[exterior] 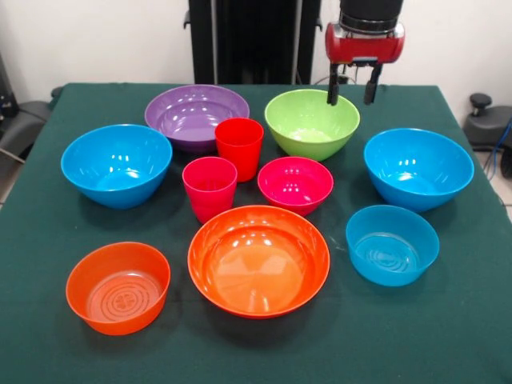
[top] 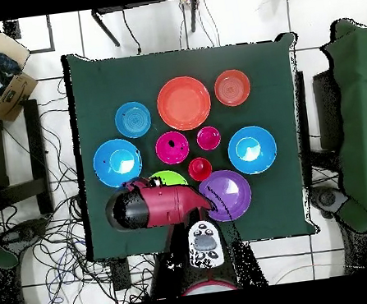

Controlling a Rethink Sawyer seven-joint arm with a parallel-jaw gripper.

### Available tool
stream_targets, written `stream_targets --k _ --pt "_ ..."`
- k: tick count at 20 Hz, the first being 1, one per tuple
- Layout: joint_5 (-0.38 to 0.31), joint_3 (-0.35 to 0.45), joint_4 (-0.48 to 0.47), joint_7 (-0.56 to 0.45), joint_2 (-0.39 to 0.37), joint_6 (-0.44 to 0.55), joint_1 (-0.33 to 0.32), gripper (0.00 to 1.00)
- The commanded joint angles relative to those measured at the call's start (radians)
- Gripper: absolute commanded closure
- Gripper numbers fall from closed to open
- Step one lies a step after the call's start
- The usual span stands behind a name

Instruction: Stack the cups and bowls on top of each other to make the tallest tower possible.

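Nothing is stacked yet: every piece stands alone on the green counter (exterior: 448,336), open side up, and no tower exists

Pieces present, front view:
- purple bowl (exterior: 197,117) and lime green bowl (exterior: 312,122) in the far row
- large blue bowl (exterior: 117,165) on one side, second large blue bowl (exterior: 418,168) on the other
- red-orange cup (exterior: 239,147) and pink cup (exterior: 210,187) near the centre, close together but each on the cloth
- small magenta bowl (exterior: 295,183) just beside the cups
- large orange bowl (exterior: 258,259) in the near row, flanked by the small orange bowl (exterior: 118,286) and the light blue bowl (exterior: 392,244), both with ringed bottoms

The gripper (exterior: 351,84) hangs above the far rim of the lime green bowl, its two dark fingers spread apart and holding nothing. From overhead the arm (top: 156,206) covers most of that bowl

Judgement: the task is at its start. All ten pieces remain to be placed. The position suggests the green bowl is the first pick, though a wide bowl such as the large orange would serve better as the base
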Motion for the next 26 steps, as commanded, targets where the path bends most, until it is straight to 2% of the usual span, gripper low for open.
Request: stream_targets --k 1,6,11,26 --pt "0.016 0.094 0.026 0.139 0.0 0.032 -0.021 0.0" --pt "0.021 0.083 0.012 0.162 0.008 -0.001 -0.01 0.0" --pt "0.016 0.102 0.006 0.174 0.032 -0.078 -0.024 0.0" --pt "0.034 0.072 -0.038 0.197 0.089 -0.079 -0.01 0.0"
